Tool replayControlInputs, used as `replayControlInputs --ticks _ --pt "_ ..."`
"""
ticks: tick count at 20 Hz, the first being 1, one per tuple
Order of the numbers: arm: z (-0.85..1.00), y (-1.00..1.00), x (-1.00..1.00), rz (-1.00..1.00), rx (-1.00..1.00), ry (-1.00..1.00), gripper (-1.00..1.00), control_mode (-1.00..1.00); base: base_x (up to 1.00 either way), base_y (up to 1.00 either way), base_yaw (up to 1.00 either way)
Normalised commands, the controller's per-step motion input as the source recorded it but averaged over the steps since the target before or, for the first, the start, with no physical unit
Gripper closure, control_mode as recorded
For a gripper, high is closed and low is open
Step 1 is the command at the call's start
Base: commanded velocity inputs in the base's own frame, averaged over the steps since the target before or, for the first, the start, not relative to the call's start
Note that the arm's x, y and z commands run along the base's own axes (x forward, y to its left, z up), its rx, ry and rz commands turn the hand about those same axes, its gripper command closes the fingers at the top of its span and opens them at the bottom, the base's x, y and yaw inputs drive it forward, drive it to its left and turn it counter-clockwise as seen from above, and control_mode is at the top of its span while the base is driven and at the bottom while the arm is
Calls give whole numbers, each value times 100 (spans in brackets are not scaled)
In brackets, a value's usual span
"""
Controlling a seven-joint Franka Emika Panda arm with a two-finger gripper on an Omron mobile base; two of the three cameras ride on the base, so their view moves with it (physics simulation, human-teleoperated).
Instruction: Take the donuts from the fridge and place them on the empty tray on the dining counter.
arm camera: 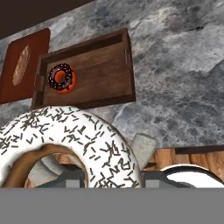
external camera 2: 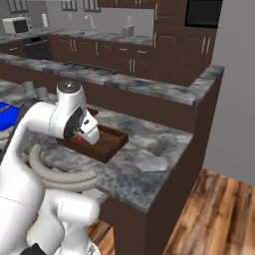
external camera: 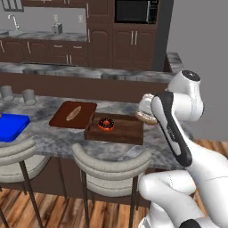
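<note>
One chocolate-iced donut is lying in the tray on the dining counter; the gripper is gripping the white sprinkled donut just beside the tray.

Your arm rises from the base, bends at the elbow and reaches forward, wrist tilted downward. Your gripper has its jaws partly apart, closed on the white-iced donut lying between the fingers.

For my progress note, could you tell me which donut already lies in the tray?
The chocolate-iced donut lies in the tray; the white-iced sprinkled donut sits at the gripper.
</note>
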Motion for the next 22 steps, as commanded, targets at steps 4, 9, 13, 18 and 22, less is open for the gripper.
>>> replayControlInputs --ticks 4,9,13,18,22 --pt "-57 0 100 -17 -30 0 100 -100 0 0 0" --pt "-86 -16 93 -7 -8 -1 100 -100 0 0 0" --pt "-77 -8 72 0 -3 -9 100 -100 0 0 0" --pt "-47 0 88 0 3 -1 100 -100 0 0 0" --pt "-10 0 85 0 5 1 100 -100 0 0 0"
